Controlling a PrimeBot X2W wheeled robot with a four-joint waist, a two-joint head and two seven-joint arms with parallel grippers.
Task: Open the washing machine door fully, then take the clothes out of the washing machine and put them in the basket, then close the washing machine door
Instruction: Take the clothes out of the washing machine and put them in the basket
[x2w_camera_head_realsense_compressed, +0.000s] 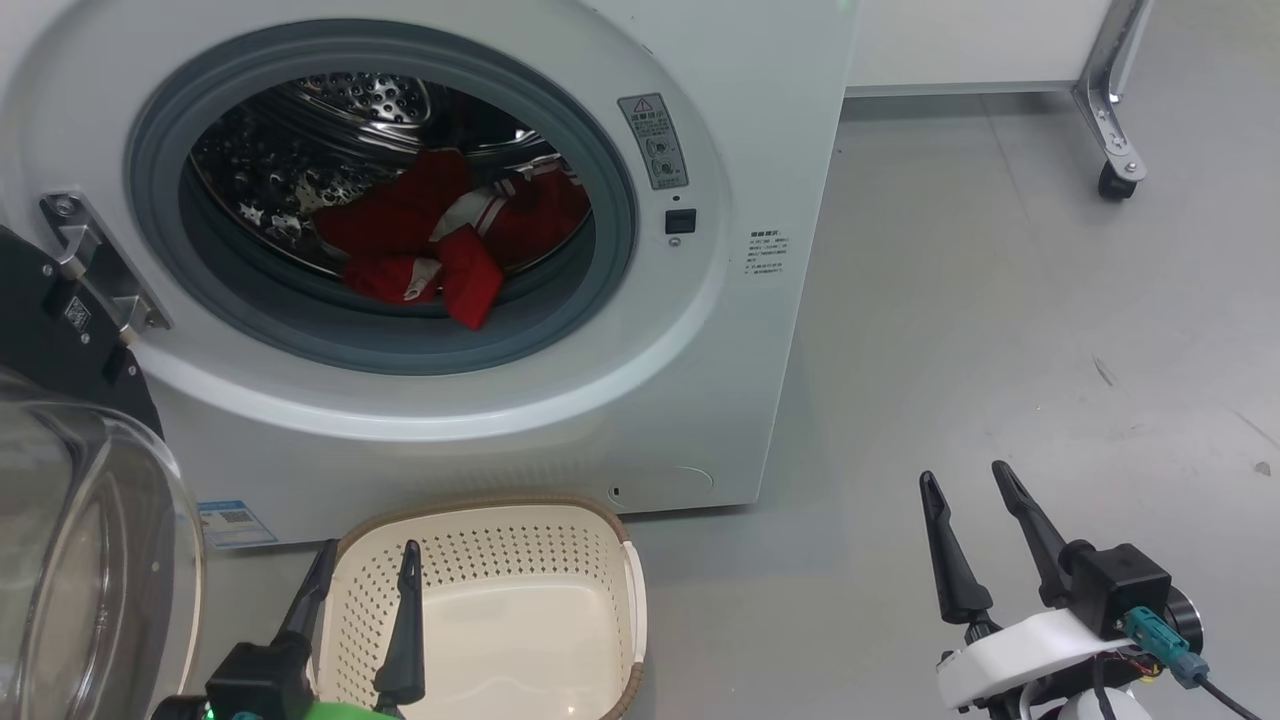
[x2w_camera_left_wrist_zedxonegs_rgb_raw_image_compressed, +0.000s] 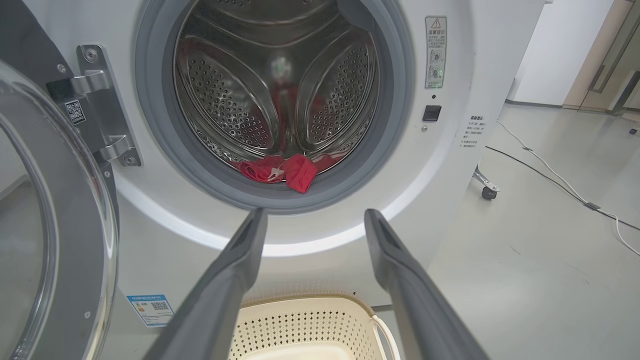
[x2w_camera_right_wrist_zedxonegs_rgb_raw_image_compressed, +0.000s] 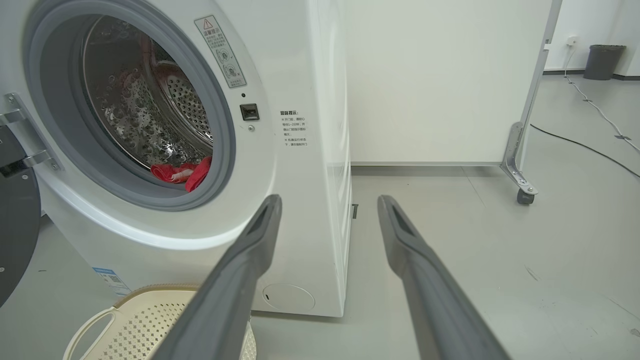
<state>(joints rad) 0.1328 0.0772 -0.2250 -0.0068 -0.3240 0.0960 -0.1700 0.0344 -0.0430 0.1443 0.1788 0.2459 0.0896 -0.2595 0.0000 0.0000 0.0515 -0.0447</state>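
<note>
The white washing machine (x2w_camera_head_realsense_compressed: 760, 330) stands with its round door (x2w_camera_head_realsense_compressed: 80, 560) swung wide open to the left, its glass bowl at the lower left. Red clothes (x2w_camera_head_realsense_compressed: 440, 240) with white trim lie inside the steel drum, one corner hanging over the grey seal (x2w_camera_left_wrist_zedxonegs_rgb_raw_image_compressed: 300, 175). The cream basket (x2w_camera_head_realsense_compressed: 500, 520) sits on the floor below the opening, with nothing in it. My left gripper (x2w_camera_head_realsense_compressed: 370, 555) is open above the basket's left side, holding nothing. My right gripper (x2w_camera_head_realsense_compressed: 968, 478) is open over bare floor, right of the machine.
A white panel on a metal leg with a caster (x2w_camera_head_realsense_compressed: 1115, 180) stands behind the machine to the right. Cables (x2w_camera_left_wrist_zedxonegs_rgb_raw_image_compressed: 550, 175) run across the grey floor there. A dark bin (x2w_camera_right_wrist_zedxonegs_rgb_raw_image_compressed: 605, 60) stands far back.
</note>
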